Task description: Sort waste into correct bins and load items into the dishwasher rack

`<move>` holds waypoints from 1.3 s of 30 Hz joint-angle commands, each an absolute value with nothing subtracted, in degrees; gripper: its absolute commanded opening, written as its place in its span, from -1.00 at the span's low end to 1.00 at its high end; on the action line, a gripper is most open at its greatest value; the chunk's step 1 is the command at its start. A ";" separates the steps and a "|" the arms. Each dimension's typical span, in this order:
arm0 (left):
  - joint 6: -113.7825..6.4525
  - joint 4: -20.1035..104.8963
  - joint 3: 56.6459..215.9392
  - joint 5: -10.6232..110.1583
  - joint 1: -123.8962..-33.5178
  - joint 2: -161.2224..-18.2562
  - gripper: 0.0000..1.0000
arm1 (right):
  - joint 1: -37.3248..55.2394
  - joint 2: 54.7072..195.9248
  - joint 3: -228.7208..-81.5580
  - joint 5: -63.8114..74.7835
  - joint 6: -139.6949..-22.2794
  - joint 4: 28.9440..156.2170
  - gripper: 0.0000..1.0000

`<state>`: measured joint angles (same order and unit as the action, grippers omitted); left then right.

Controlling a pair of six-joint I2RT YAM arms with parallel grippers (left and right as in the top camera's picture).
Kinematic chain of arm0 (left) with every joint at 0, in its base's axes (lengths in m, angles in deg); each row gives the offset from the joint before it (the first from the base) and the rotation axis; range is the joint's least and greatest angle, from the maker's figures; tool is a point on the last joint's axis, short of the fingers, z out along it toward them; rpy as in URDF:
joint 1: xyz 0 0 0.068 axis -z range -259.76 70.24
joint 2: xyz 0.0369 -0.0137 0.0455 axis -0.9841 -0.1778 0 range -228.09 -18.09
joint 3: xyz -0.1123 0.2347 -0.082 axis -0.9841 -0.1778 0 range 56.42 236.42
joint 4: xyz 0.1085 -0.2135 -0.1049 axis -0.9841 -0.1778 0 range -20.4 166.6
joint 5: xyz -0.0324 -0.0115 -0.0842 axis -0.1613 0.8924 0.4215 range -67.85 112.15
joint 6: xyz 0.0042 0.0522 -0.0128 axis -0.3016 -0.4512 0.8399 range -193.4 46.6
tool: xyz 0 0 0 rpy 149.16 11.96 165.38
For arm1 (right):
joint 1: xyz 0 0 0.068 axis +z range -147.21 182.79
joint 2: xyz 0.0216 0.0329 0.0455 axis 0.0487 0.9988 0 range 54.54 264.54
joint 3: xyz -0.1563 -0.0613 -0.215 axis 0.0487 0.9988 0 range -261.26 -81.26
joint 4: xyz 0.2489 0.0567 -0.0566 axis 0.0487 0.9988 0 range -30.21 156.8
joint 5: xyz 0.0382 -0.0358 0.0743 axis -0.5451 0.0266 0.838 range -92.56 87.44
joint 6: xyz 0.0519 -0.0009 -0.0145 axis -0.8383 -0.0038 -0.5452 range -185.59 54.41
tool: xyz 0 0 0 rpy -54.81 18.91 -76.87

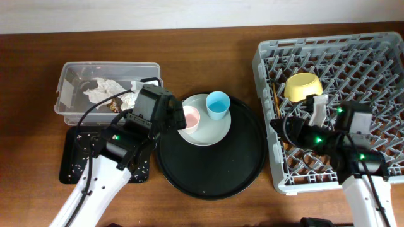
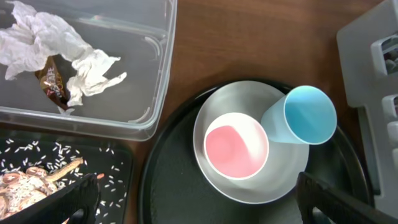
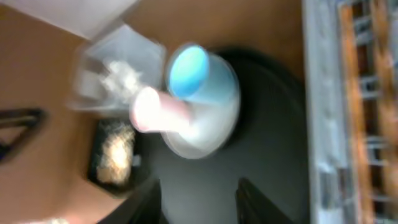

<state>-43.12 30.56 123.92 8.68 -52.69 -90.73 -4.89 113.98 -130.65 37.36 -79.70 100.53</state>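
A pale plate [image 1: 208, 130] sits on a large round black tray [image 1: 211, 164]. On it stand a pink cup [image 1: 190, 116] and a light-blue cup [image 1: 218, 104]. My left gripper [image 1: 172, 117] hangs just left of the pink cup, open wide and empty [image 2: 199, 208]; below it are the pink cup [image 2: 236, 146], blue cup [image 2: 308, 115] and plate [image 2: 249, 186]. My right gripper [image 1: 281, 129] is open and empty [image 3: 202, 202] over the left edge of the grey dishwasher rack [image 1: 372, 57]. A yellow bowl [image 1: 302, 86] sits in the rack. White tissues [image 2: 56, 43] lie in the clear box [image 1: 69, 69].
A shallow black tray [image 1: 72, 167] in front of the clear box holds beige food scraps [image 2: 25, 183] and rice grains. A brown wrapper [image 2: 53, 84] lies among the tissues. Thin brown sticks, likely the chopsticks [image 1: 278, 113], lie along the rack's left side. The right wrist view is blurred.
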 commanded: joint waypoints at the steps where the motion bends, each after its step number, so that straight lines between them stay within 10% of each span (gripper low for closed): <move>1: -42.81 30.63 124.71 8.90 -52.93 -90.45 0.98 | -1.26 113.41 -142.54 18.50 -70.26 110.21 -0.17; 10: -42.83 34.36 124.71 6.29 -52.93 -90.49 0.98 | -0.32 113.41 -156.18 -1.69 -70.28 134.62 0.04; 11: -42.83 34.54 124.71 6.86 -52.93 -90.49 0.81 | -0.32 113.68 -156.18 -1.54 -70.28 135.69 0.08; 12: -42.81 34.32 124.64 7.63 -52.93 -90.65 0.04 | -0.32 113.79 -156.18 -1.50 -70.28 136.44 0.12; 13: -42.77 34.39 124.21 9.31 -52.93 -90.97 -0.28 | -0.32 113.79 -156.18 -1.26 -70.30 137.09 0.14; 17: -39.93 36.64 121.17 9.22 -52.93 -95.37 -0.81 | -0.28 113.79 -156.18 2.09 -70.28 137.88 0.14; 25: -39.93 38.01 120.80 14.16 -52.93 -107.89 -0.33 | -0.28 113.79 -156.18 2.98 -70.26 139.06 0.14; 39: -39.97 41.21 119.48 16.39 -52.95 -114.84 -0.42 | -0.28 113.79 -156.18 3.01 -70.26 139.37 0.22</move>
<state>-39.93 40.90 119.79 16.85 -52.69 -114.89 -0.78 113.79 -155.41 2.70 -70.26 139.19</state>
